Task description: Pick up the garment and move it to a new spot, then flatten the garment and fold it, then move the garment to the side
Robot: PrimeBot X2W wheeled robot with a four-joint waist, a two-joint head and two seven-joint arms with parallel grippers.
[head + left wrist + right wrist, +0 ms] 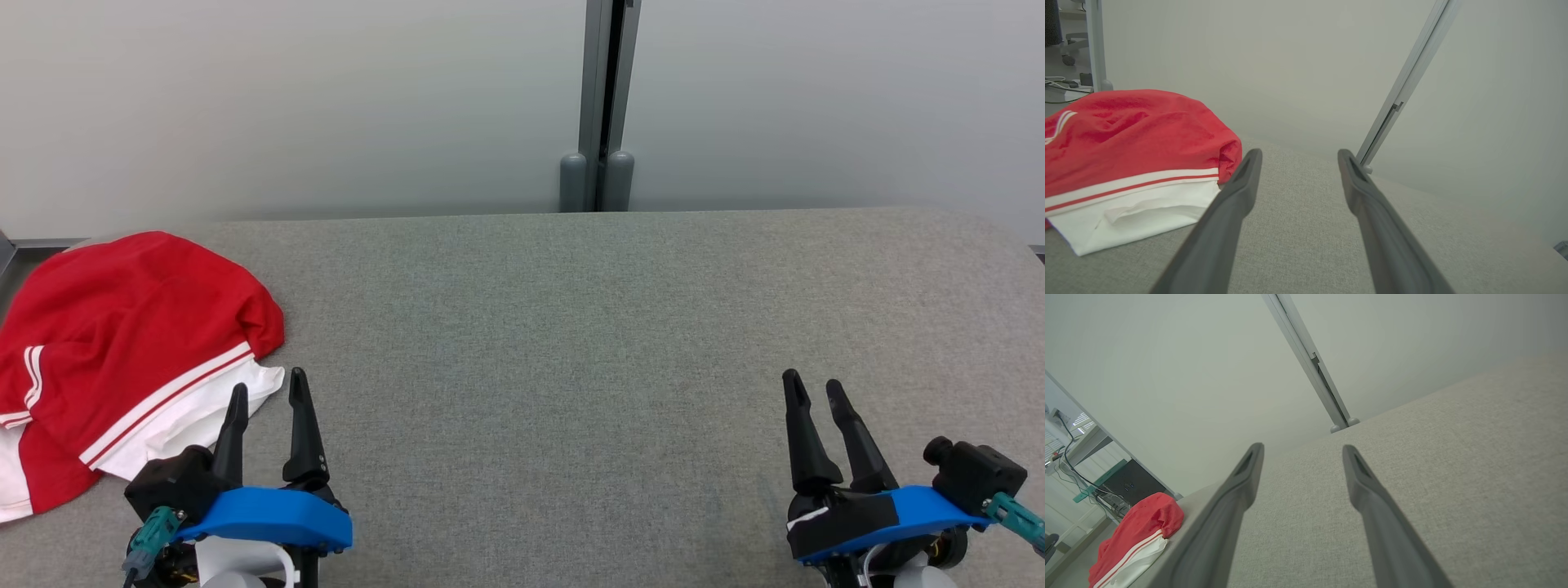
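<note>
Dark-fingered left gripper (268, 382) and right gripper (812, 380) are standing spread at the near edge.
The crumpled red-and-white cloth garment (131, 327) is lying on the left side of the grey fabric table (571, 327), just beside the left gripper.

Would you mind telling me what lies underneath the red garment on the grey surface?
The red garment lies bunched on the grey surface, which shows beside it. A white panel pokes out beneath its red fold. Anything else under the heap is covered by cloth.
</note>
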